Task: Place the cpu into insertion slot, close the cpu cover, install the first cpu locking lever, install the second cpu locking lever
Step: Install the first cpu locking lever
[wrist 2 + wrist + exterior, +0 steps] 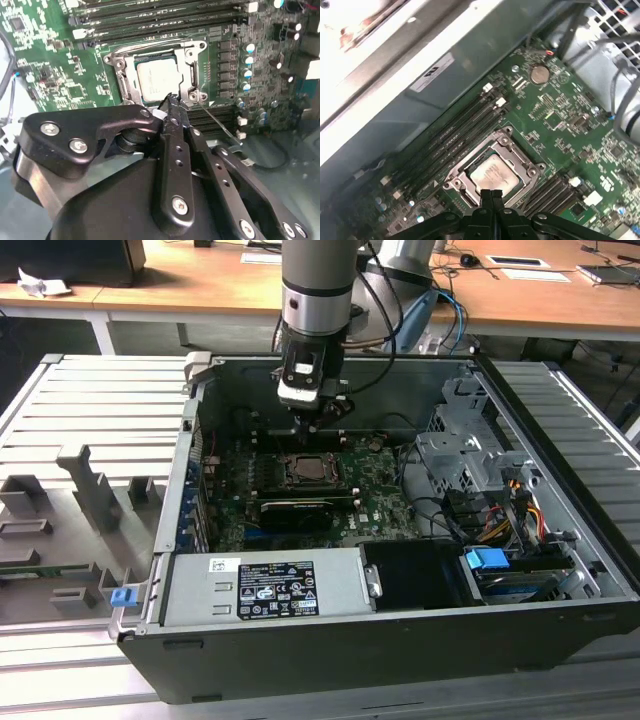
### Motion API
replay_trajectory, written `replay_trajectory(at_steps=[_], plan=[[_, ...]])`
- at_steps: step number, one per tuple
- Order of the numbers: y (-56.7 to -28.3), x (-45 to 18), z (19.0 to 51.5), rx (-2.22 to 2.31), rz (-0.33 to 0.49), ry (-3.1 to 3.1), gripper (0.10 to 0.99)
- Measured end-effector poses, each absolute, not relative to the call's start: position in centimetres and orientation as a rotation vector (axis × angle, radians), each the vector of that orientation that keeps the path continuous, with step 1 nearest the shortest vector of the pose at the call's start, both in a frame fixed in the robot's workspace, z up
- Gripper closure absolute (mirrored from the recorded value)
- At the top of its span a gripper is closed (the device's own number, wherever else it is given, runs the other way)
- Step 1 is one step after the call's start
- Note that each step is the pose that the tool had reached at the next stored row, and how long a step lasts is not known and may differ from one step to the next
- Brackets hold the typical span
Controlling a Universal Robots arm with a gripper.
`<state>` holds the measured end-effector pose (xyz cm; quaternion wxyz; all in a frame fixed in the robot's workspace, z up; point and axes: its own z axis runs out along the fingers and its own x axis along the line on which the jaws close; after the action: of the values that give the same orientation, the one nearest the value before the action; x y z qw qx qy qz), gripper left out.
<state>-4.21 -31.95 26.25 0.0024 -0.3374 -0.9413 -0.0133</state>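
Cpu (157, 77): silvery-grey square, face up, seated flat in insertion slot (152, 59); cpu cover (192, 75) frames it. Tool (492, 194) clenched, fingertips together, at slot's edge.

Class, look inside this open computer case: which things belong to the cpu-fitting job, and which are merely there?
Job in hand: gripper, shut, tip by the socket's edge; cpu, seated in the insertion slot; cpu cover, framing the chip; thin locking lever beside the socket.

Merely there: memory slots; coin battery; black expansion card; power supply; drive cage.
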Motion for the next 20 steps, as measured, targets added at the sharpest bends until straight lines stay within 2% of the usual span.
replay_trajectory(at_steps=[20], plan=[[-31.95, -4.77, 26.11, -0.328, -0.039, -3.113, 0.980]])
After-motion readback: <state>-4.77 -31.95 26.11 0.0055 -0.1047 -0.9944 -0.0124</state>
